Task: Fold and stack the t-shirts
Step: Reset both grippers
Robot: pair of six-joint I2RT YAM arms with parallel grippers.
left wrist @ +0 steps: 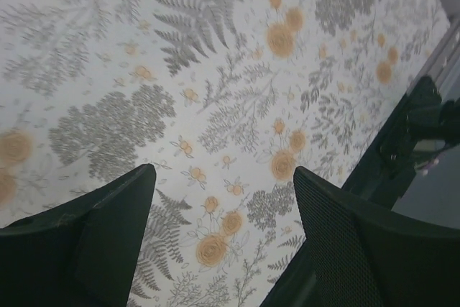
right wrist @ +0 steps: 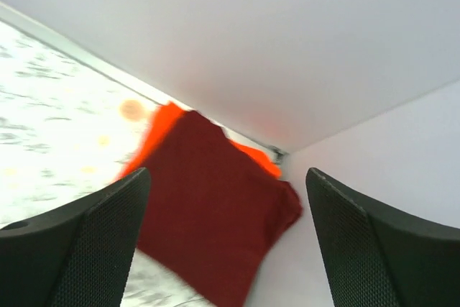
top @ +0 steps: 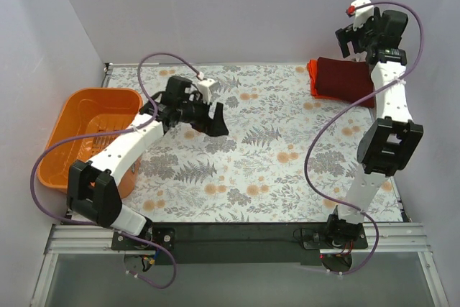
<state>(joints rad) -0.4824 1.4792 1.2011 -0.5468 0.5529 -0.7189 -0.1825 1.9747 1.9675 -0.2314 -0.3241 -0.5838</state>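
A folded dark maroon t-shirt (top: 345,78) lies on top of a folded orange-red t-shirt (top: 313,77) at the table's far right corner. In the right wrist view the maroon t-shirt (right wrist: 208,206) covers most of the orange-red t-shirt (right wrist: 154,134). My right gripper (top: 353,34) is raised above and behind the stack, open and empty; it also shows in the right wrist view (right wrist: 226,231). My left gripper (top: 208,116) hovers over the middle of the table, open and empty, with only the floral cloth below it in the left wrist view (left wrist: 223,217).
An orange plastic basket (top: 72,116) stands at the table's left side, beside the left arm. The floral tablecloth (top: 273,149) covers the table. White walls close in the back and both sides. A black rail (top: 237,235) runs along the near edge.
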